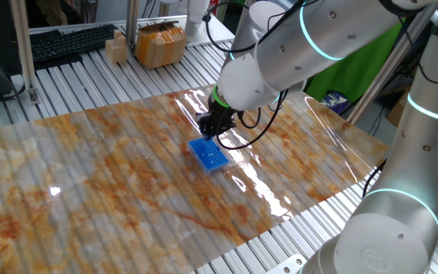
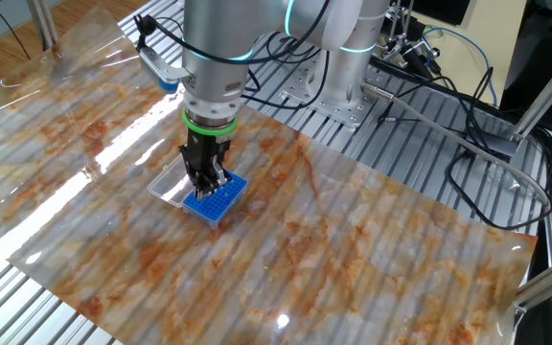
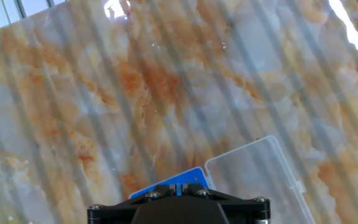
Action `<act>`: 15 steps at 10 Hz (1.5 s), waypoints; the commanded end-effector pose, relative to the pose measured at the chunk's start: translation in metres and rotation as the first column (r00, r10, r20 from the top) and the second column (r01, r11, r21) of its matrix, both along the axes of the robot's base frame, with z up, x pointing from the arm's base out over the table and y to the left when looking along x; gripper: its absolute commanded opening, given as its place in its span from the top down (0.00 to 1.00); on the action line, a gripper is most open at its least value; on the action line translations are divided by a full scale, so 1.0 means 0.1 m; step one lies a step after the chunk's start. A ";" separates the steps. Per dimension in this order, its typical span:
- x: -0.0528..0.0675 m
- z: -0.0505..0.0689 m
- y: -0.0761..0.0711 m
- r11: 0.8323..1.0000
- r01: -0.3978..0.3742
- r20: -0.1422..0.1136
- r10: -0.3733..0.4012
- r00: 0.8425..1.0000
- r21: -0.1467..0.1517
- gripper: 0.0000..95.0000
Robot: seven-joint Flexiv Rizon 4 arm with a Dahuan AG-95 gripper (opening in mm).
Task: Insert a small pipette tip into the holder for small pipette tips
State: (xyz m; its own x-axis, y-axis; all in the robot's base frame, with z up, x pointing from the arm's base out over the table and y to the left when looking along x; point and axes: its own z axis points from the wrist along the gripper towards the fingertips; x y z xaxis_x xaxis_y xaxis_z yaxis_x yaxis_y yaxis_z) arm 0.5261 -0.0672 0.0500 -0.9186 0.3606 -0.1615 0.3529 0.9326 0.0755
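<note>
black two-finger gripper point(image 2: 206, 178) low over bright blue gridded tip holder point(image 2: 217, 198) beside clear lid point(image 3: 260, 174) | finger spread unclear, tip unseen | risk: misaligned tip jams

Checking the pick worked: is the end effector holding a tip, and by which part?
Cannot be told: the end effector sits just above the blue rack, and no tip is discernible between its fingers.

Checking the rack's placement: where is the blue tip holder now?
In both fixed views the blue tip holder sits mid-mat, directly beneath the hand, beside a clear lid.
</note>
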 end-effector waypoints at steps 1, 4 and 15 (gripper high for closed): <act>-0.01 -0.02 0.00 1.000 0.002 0.001 -0.002 1.000 -0.004 1.00; -0.04 -0.01 0.01 1.000 0.004 -0.002 -0.004 1.000 0.000 1.00; -0.16 -0.06 0.07 0.999 0.033 -0.053 -0.032 0.998 0.016 0.60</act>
